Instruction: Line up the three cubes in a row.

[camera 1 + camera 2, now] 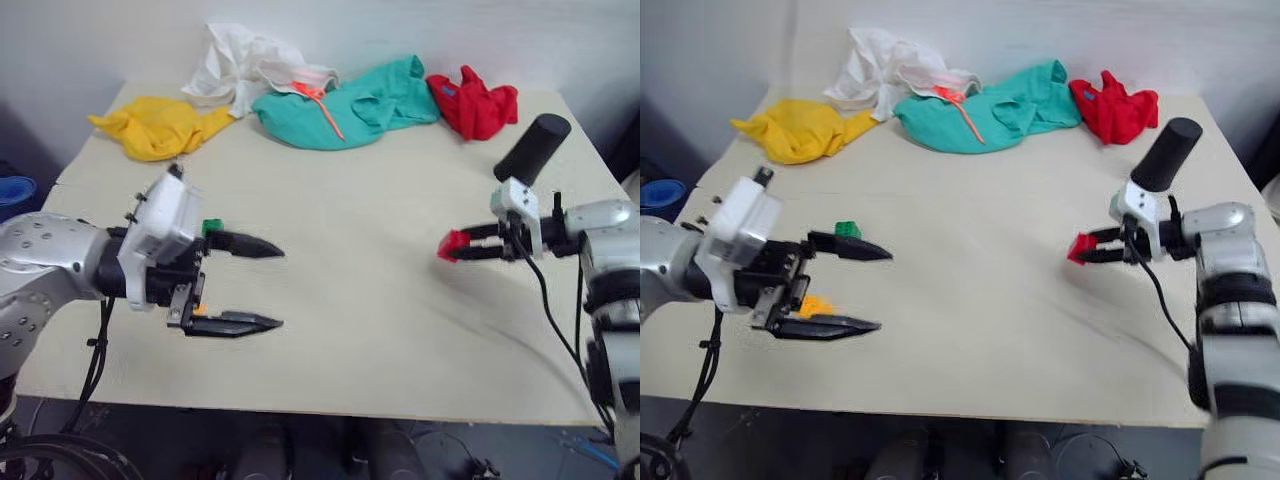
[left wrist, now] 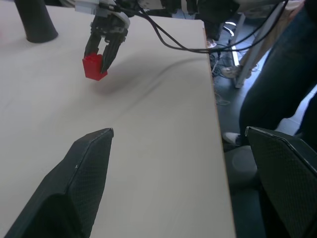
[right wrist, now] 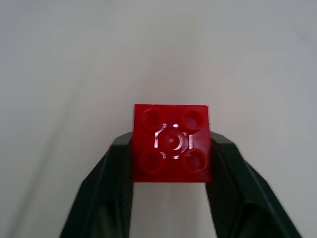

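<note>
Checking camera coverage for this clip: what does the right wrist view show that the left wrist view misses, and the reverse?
Right wrist view: the four studs on top of the small red plastic cube, clamped between the right gripper fingers. Left wrist view: the open left gripper, the tall black cylinder, the table edge and a person's dark trouser leg. Both: the red cube in the shut right gripper.

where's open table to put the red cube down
Bare tabletop spans the middle, between the open left gripper and the right gripper shut on the red cube. Crowded: the back edge under the garments, and by the green cube and orange-yellow cube.
</note>
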